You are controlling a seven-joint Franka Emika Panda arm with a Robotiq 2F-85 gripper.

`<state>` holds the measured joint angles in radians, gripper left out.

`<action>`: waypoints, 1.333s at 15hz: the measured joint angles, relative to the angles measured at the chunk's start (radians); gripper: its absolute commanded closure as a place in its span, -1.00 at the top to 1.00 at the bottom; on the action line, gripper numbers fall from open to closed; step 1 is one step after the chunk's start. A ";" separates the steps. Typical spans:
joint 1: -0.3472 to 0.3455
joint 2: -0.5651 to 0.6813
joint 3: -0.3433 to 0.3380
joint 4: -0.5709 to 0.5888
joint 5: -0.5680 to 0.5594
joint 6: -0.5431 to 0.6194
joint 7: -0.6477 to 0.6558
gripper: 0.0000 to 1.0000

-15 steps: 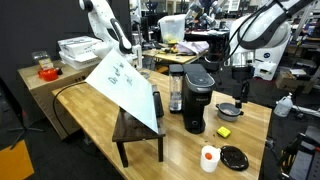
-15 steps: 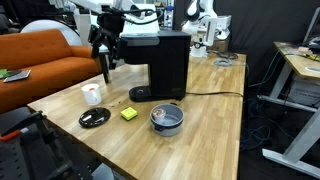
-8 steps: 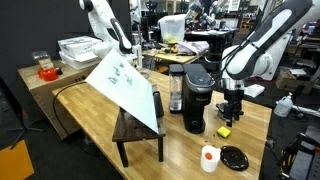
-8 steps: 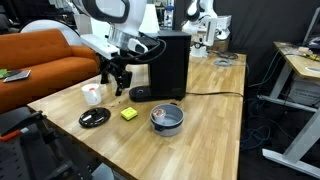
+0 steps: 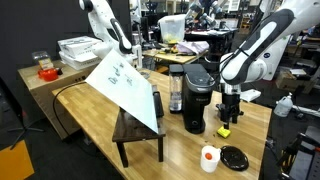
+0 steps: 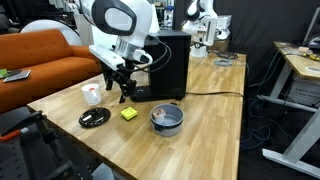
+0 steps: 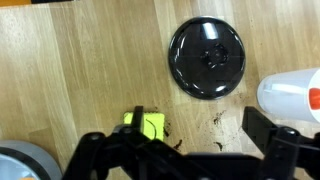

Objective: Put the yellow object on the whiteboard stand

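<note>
The tool (image 6: 122,93) hangs wide open and empty just above the tabletop (image 6: 200,120). The yellow object (image 7: 147,124) lies flat on the wood almost under it, off toward one finger in the wrist view; its long axis is hard to tell. The whiteboard stand (image 5: 122,80) is well apart, past the coffee maker (image 5: 197,95), and its scribbles are unreadable.

1. The gripper (image 6: 120,95) hangs with its fingers spread just above the yellow object (image 6: 129,114), apart from it.
2. A black round lid (image 6: 95,118) lies near the front-left edge of the desk (image 6: 205,115), with a white cup (image 6: 92,94) just behind it.
3. A metal bowl (image 6: 166,119) sits beside the yellow object, in front of the black coffee maker (image 6: 172,55).
</note>
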<state>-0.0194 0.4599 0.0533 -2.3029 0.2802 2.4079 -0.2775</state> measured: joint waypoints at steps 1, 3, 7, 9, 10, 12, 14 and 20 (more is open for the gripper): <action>0.000 0.000 0.000 0.000 0.000 0.000 0.000 1.00; 0.000 0.001 0.001 0.000 -0.010 0.000 0.009 1.00; 0.000 0.008 -0.002 0.000 -0.063 0.027 0.044 1.00; 0.000 0.024 -0.007 0.007 -0.092 0.060 0.062 1.00; 0.000 0.033 -0.008 0.011 -0.103 0.077 0.071 1.00; 0.000 0.052 -0.008 0.023 -0.118 0.104 0.094 1.00; -0.001 0.073 -0.012 0.033 -0.120 0.124 0.115 1.00; -0.004 0.114 -0.056 0.033 -0.134 0.146 0.182 1.00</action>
<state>-0.0231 0.5742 -0.0028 -2.2695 0.1467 2.5542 -0.0951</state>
